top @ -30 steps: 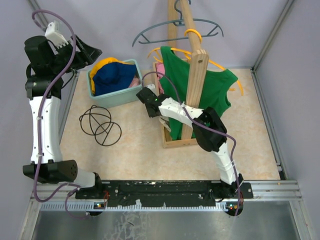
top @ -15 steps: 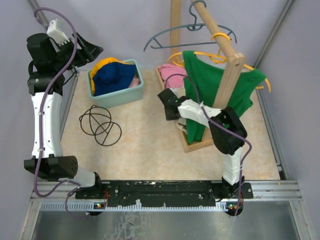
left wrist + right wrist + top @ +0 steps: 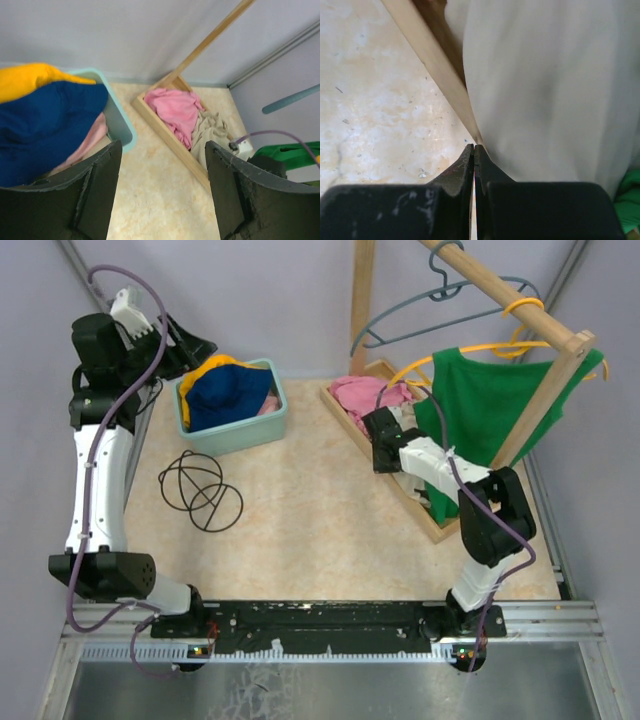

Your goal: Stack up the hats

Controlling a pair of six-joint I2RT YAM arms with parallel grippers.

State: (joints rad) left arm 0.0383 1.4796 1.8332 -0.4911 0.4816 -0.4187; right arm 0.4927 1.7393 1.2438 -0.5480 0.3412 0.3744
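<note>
Underneath, desk (image 3: 300, 530): pale mottled top, below both end effectors.
Wooden rack (image 3: 548, 390): leaning, on the right; its base frame rail runs under the right end effector.
Green sleeveless shirt (image 3: 480, 405): on a yellow hanger (image 3: 520, 308), right of the right end effector.
Teal bin (image 3: 240, 437): just right of and below the left end effector.
Left end effector (image 3: 162, 147): raised at the far left, fingers spread wide, nothing between them.
Right end effector (image 3: 474, 150): closed, fingertips pressed together at the seam between rail and beige fabric; no pinched cloth can be made out.
Navy hat (image 3: 225, 395): in the bin, nearest the left end effector's left finger.
Yellow-orange hat (image 3: 205, 370): in the bin, behind the navy hat and touching it.
Pink cloth (image 3: 360, 395): in the rack base, beyond the right end effector; no brim discernible.
Beige hat (image 3: 210, 132): crumpled in the rack base, touching the pink cloth, against the right end effector's tip.
Black wire loops (image 3: 200, 490): flat on the desk, nearer than the bin, well below the left end effector.
</note>
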